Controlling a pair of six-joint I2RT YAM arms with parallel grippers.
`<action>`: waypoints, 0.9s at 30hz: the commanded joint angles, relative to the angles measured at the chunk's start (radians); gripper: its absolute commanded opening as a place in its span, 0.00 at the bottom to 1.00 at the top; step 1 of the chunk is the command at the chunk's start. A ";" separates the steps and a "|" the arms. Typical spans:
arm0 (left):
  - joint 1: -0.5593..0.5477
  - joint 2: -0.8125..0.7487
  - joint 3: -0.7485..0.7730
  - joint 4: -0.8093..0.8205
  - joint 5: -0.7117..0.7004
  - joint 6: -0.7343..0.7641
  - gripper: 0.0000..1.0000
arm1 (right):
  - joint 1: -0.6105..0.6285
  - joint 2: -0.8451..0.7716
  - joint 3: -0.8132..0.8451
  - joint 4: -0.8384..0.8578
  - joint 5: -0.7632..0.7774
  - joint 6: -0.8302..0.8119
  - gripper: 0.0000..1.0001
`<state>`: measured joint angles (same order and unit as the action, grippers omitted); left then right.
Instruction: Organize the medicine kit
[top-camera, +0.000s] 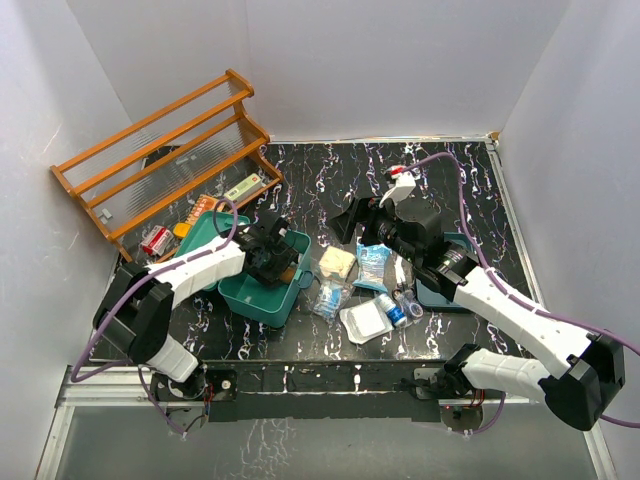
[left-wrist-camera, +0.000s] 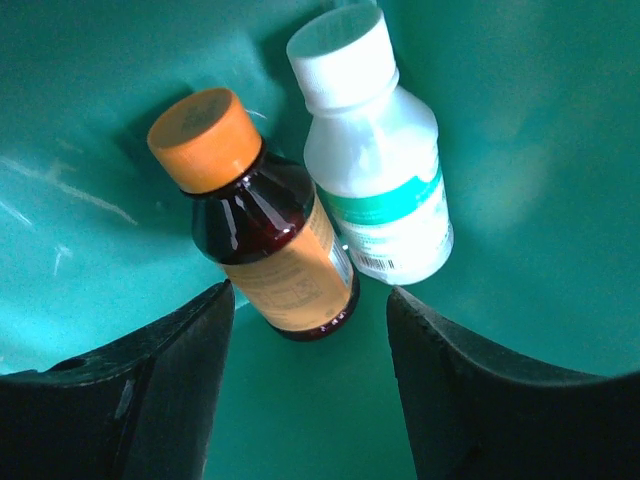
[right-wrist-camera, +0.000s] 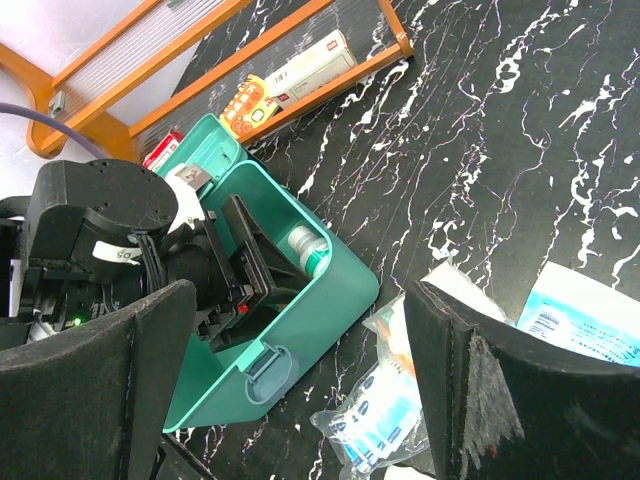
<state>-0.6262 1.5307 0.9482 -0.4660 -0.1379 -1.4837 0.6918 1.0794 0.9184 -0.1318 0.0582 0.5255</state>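
The medicine kit (top-camera: 255, 298) sat open on the table, in front of my left arm. Inside it lay a brown bottle (left-wrist-camera: 270, 240) with an orange cap and a white bottle (left-wrist-camera: 385, 180), side by side. My left pincer (left-wrist-camera: 308, 300) hung right over them, partly open and holding nothing. I think both bottles were in place, so I should lift straight up and not bump them. My right pincer (right-wrist-camera: 300, 295) was spread, and empty too, above the packets (top-camera: 372, 265) lying beside the kit.
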 joint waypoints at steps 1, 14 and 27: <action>0.011 0.007 0.023 0.003 0.019 0.036 0.59 | -0.002 -0.035 0.000 0.049 0.033 0.004 0.84; 0.013 -0.137 0.062 -0.111 -0.015 0.057 0.64 | -0.002 -0.064 -0.022 0.041 0.165 0.079 0.84; 0.015 -0.253 0.180 -0.112 -0.165 0.398 0.67 | -0.012 -0.018 0.027 -0.107 0.330 0.125 0.81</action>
<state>-0.6170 1.3178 1.0725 -0.6086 -0.2409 -1.2884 0.6849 1.0557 0.9089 -0.2142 0.3222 0.6281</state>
